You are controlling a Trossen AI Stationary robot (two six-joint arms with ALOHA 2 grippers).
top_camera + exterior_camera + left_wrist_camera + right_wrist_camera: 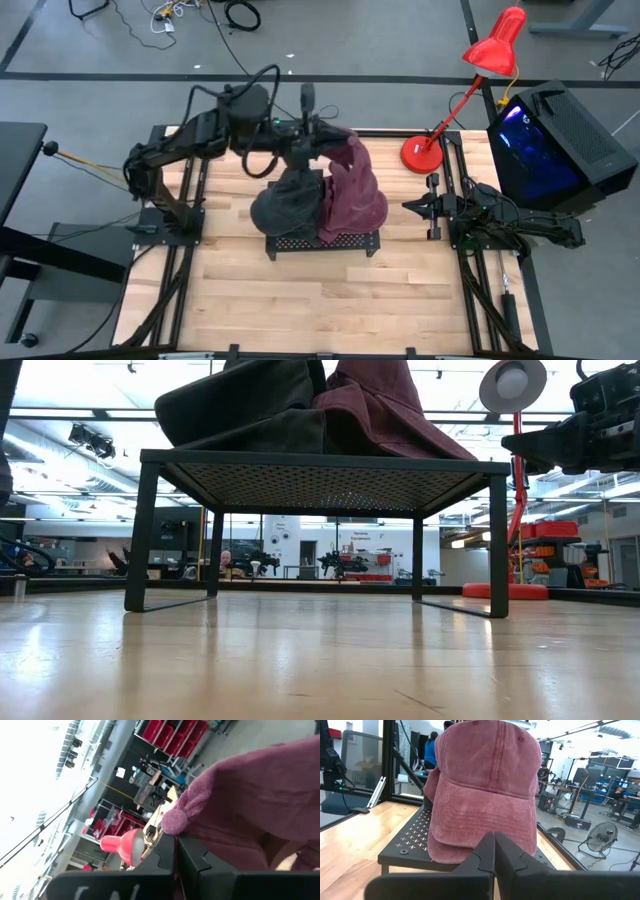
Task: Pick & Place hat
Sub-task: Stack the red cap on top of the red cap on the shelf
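Observation:
A maroon hat stands tall on a black perforated stand at the table's middle, brim down on the stand's top. A dark hat lies beside it on the stand's left half. My left gripper reaches in level from the left, above the stand, and is shut on the maroon hat's raised upper end. My right gripper waits shut at the table's right side, pointing at the stand and touching nothing. My left gripper pinches a bunch of the maroon hat's cloth between its two shut fingers, at the crown's upper end. The fingers come in level from the table's left. The crown is drawn up below the hold while the brim rests on the stand.
A red desk lamp stands at the table's far right corner, its base near my right arm. A black computer case sits beyond the right edge. Bare wooden table stretches in front of the stand.

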